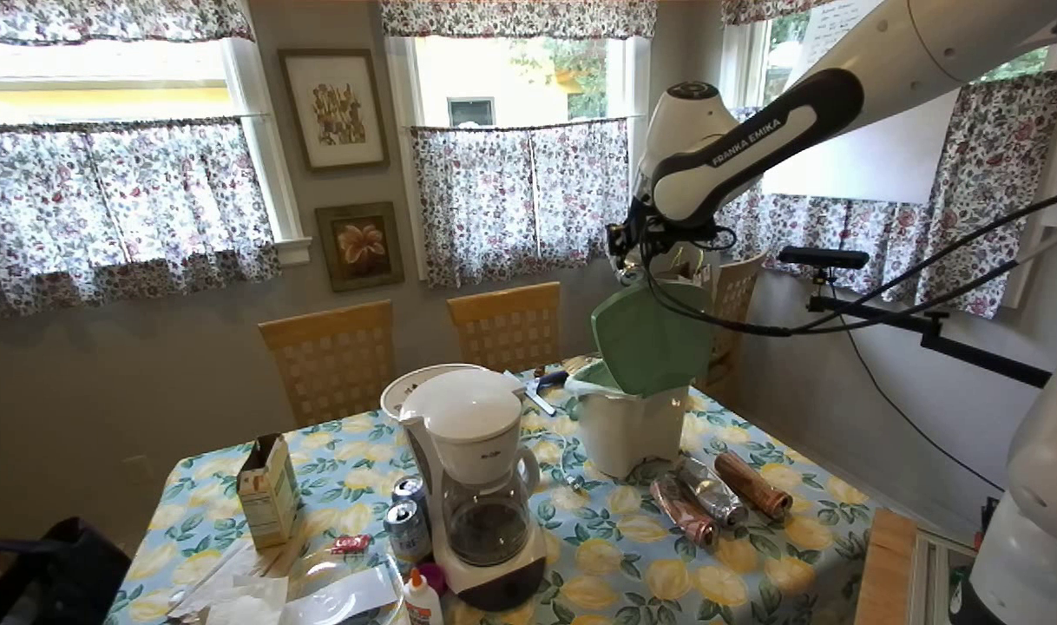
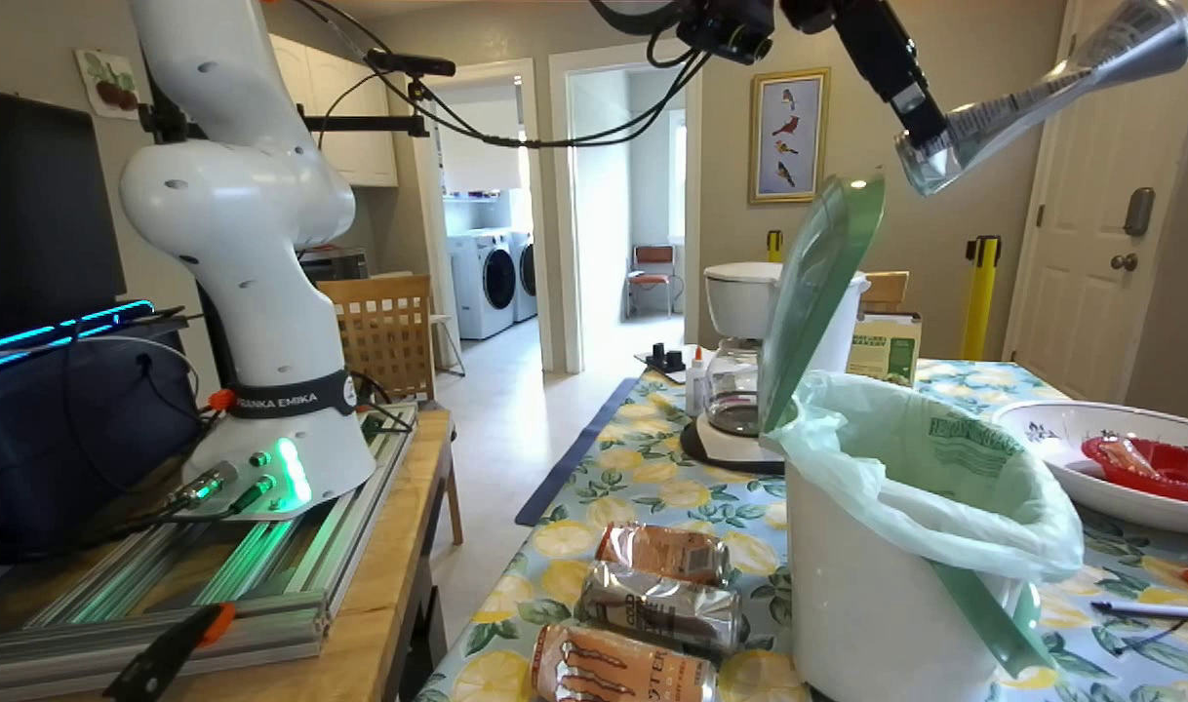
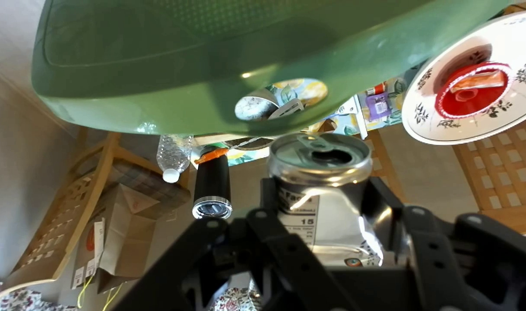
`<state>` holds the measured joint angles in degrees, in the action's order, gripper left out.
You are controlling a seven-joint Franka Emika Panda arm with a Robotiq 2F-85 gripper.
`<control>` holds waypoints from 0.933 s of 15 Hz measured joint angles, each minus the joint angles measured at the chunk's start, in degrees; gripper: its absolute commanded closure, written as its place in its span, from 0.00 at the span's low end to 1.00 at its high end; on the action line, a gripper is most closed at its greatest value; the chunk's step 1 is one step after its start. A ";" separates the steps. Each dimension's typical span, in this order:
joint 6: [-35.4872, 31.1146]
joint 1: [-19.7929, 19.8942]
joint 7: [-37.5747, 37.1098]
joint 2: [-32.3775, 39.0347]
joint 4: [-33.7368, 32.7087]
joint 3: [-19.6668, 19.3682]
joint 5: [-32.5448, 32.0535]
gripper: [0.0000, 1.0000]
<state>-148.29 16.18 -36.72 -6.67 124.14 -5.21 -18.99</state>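
Gray walls; floral curtains across sunlit windows; wooden chairs; pale floor.

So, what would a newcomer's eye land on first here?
Probably the crumpled can, clamped in the gripper and held up near the top edge of the green lid. That lid stands tilted open on the white bin, whose bag folds out over the rim. After that, the three cans lying on their sides beside the bin, on the lemon-print cloth.
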 measured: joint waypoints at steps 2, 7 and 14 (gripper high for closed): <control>0.08 -0.08 0.00 0.01 0.00 0.00 0.00 0.08; 0.25 -0.21 -0.15 0.01 -0.05 0.00 0.00 0.00; 1.36 -0.73 -2.46 -0.06 -0.66 0.06 -0.10 0.00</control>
<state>-146.93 15.45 -39.18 -6.74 123.48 -5.15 -19.09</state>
